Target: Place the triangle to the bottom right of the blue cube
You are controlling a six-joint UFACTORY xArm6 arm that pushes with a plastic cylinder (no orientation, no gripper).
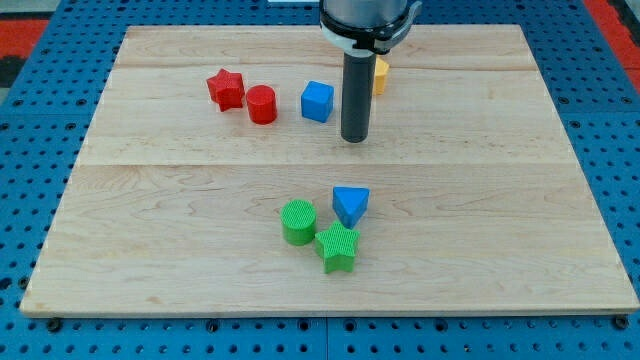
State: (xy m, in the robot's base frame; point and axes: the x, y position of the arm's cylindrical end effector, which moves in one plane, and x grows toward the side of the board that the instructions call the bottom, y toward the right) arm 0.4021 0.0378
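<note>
My tip rested just right of the blue cube; the blue plastic triangle sat well below; there was no claw to judge.

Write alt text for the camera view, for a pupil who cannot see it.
My tip rests on a wooden board just right of the blue cube; the blue triangle lies below, beside a green cylinder and green star. A red star and red cylinder sit at upper left.

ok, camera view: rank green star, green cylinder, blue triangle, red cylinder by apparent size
1. green star
2. green cylinder, close to the star, nearly a tie
3. blue triangle
4. red cylinder
The red cylinder sits nearer the view's top, so distance may shrink it.
</note>
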